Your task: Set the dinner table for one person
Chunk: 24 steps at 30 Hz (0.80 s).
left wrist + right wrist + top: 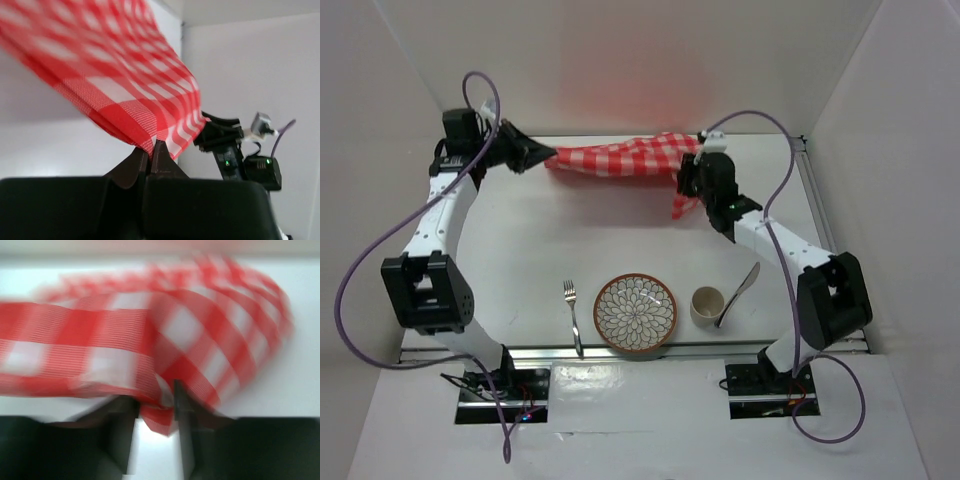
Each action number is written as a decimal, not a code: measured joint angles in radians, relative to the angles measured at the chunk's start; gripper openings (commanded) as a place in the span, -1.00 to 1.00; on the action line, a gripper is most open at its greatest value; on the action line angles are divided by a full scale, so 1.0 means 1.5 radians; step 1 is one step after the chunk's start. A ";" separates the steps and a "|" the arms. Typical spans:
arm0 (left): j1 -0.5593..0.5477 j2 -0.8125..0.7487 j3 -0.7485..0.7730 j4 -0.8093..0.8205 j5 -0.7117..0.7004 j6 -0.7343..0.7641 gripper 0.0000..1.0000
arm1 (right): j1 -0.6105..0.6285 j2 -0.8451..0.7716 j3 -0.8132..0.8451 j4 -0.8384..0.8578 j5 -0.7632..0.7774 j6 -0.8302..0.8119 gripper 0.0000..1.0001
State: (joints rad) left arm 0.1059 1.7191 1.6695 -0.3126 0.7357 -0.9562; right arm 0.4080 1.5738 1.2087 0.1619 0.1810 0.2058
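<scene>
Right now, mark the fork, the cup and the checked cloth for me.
fork (575, 322): top external view, middle of the handle.
cup (703, 318): top external view, near outer wall.
checked cloth (620, 157): top external view, middle of the span between the arms.

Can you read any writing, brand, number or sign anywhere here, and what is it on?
None: no word, number or brand is readable in any view.
The plate carries only a petal pattern, the checked cloth only red and white squares.
The cup, fork and knife look plain.
</scene>
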 measured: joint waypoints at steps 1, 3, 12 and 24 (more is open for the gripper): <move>0.004 -0.032 -0.060 0.007 0.002 0.009 -1.00 | 0.008 -0.016 -0.046 -0.018 0.010 0.009 0.24; 0.015 -0.093 -0.171 0.003 -0.002 0.031 -1.00 | 0.008 -0.041 -0.112 -0.071 0.041 0.031 0.81; 0.025 -0.157 -0.393 -0.024 -0.065 0.105 -1.00 | -0.069 -0.085 -0.110 -0.319 0.073 0.187 0.97; 0.025 -0.122 -0.371 -0.018 -0.129 0.130 -1.00 | -0.171 -0.042 -0.160 -0.322 -0.222 0.408 0.71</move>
State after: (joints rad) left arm 0.1436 1.5360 1.1126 -0.3393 0.5423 -0.7609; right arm 0.1513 1.5101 0.9691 -0.3218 -0.1516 0.8177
